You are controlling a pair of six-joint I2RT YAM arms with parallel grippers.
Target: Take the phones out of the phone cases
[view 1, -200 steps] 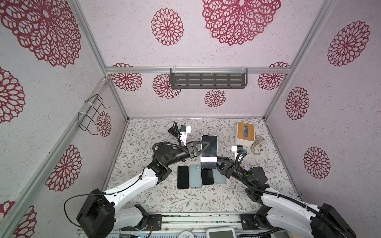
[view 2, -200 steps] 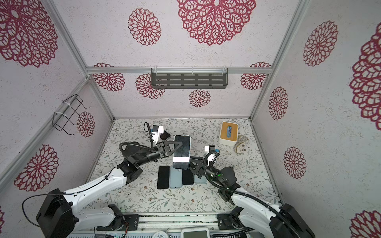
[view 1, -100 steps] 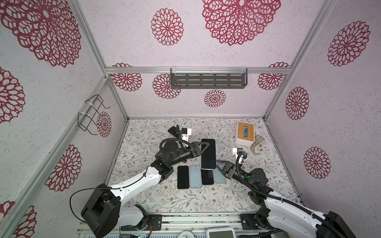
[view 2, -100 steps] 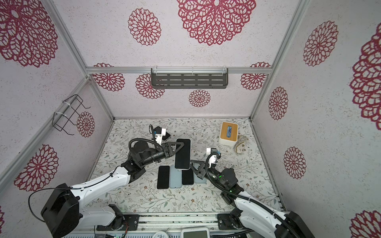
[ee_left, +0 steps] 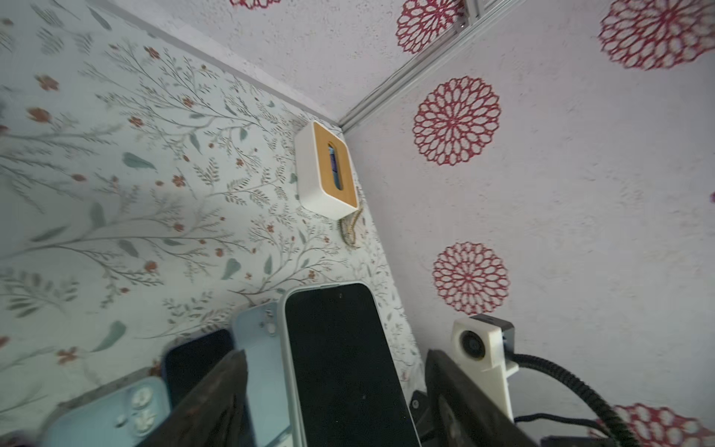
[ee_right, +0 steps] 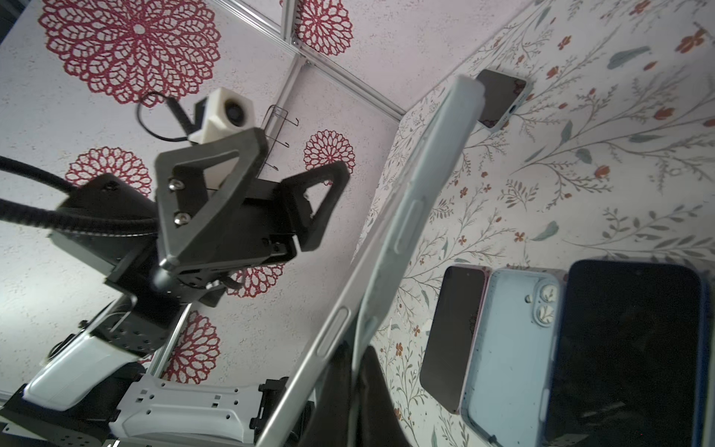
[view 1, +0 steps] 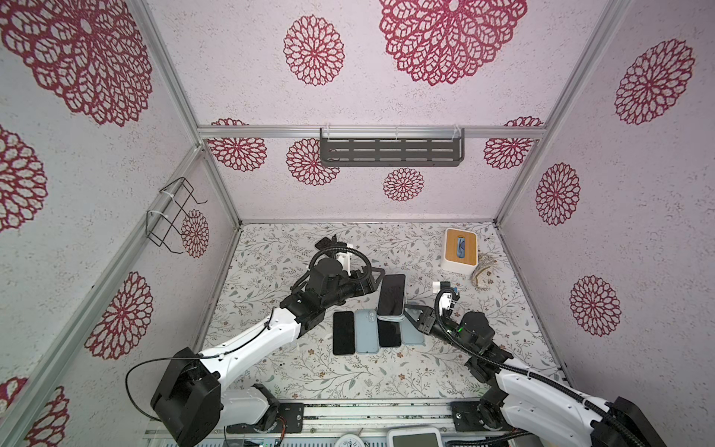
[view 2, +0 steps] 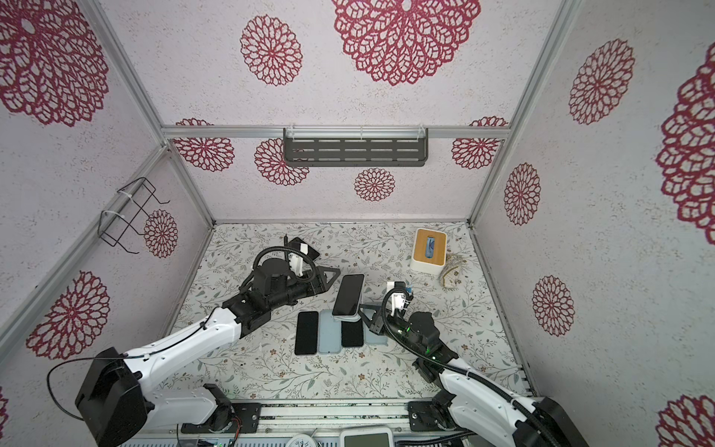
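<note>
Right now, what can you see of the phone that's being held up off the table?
The phone has a dark, blank screen and sits in a pale grey-green case with raised side buttons, looking like soft plastic. It is lifted above the row of other phones on the table, tilted, screen up. The right end effector is shut on its near end; the left end effector stands open beside it, not gripping.

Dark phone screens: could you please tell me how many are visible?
4: black phone leftmost in the row, second black phone third along, pale-cased phone held up by the right gripper, blue-cased phone at the back. Others may be hidden.
</note>
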